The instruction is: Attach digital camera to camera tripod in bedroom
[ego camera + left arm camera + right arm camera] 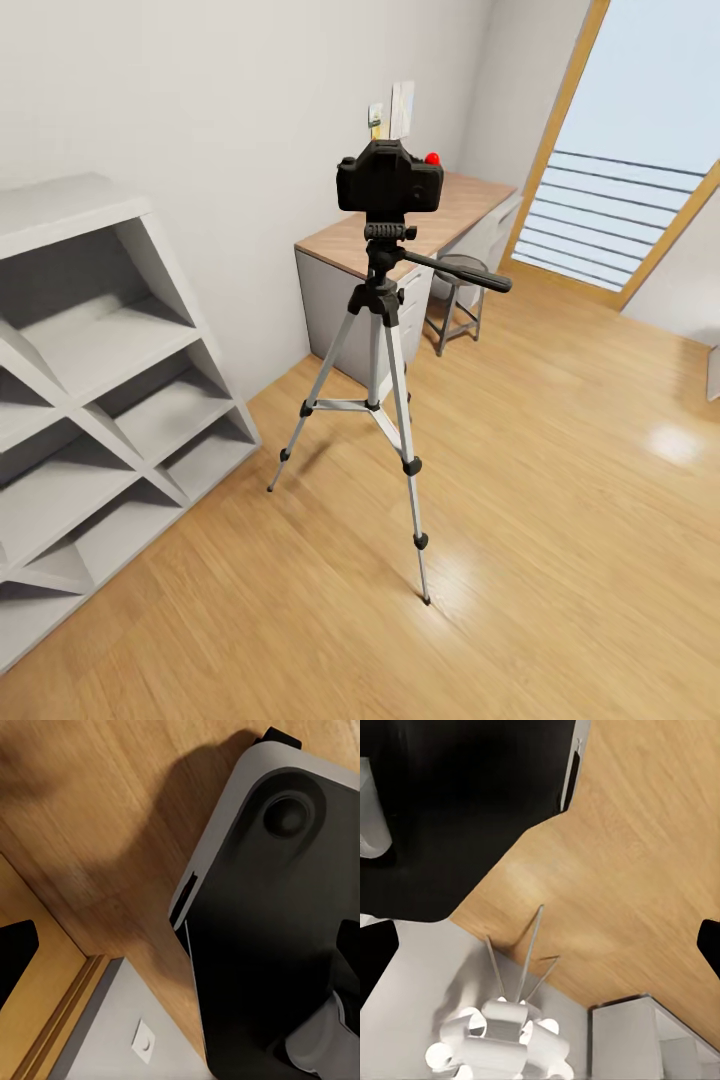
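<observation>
On the plank floor [560,520] ahead of us stands the tripod [385,400], legs spread, with the camera [390,182] seated on its head and the red dot at its upper right. Its pan handle [460,272] points right. Behind it are a desk [440,215] and a stool [458,295]; white shelving [100,400] stands at left, a tall window [640,150] at right. Our wrist cameras look down at floor and our dark base [277,930]. Of each gripper we see only dark fingertips [15,952] [373,956] at the frame edges, set wide apart with nothing between them.
</observation>
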